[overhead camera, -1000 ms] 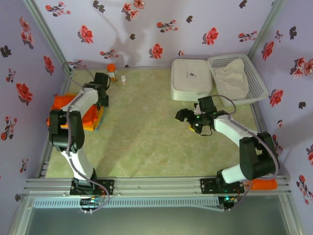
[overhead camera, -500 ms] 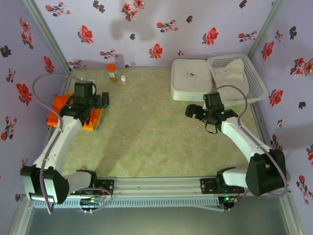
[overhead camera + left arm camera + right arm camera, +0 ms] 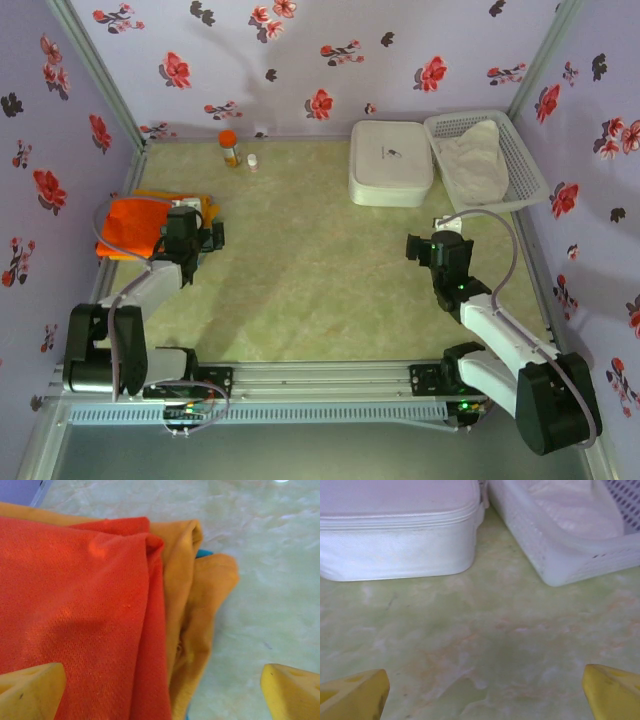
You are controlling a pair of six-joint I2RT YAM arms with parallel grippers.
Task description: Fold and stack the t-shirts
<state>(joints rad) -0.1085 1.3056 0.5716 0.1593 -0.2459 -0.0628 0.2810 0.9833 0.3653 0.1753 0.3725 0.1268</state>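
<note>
Green marbled table (image 3: 300, 300) carries everything, and we judge the job close to done. At its far right sit a white mesh basket (image 3: 530, 165) holding a pale cloth (image 3: 475, 155) and, just beside it, a white zipped case (image 3: 390, 162), both well apart from the work (parked out of the way, we guess). Against the left edge lies the orange-red t-shirt (image 3: 75, 610), folded on top of the mustard t-shirt (image 3: 197, 605), whose edge peeks out along one side; stacking them there leaves the middle free. The left gripper (image 3: 162, 685) hovers at the stack's edge, its yellow fingers (image 3: 30, 690) spread wide and holding nothing. The right gripper (image 3: 485, 687) is likewise spread and empty, over bare table facing case and basket. An orange-capped bottle (image 3: 229, 150) and a smaller white one (image 3: 252, 161) stand by the back wall. A teal sliver (image 3: 202, 553) shows under the mustard fold; we cannot tell what it is, and the lower layers are hidden.
</note>
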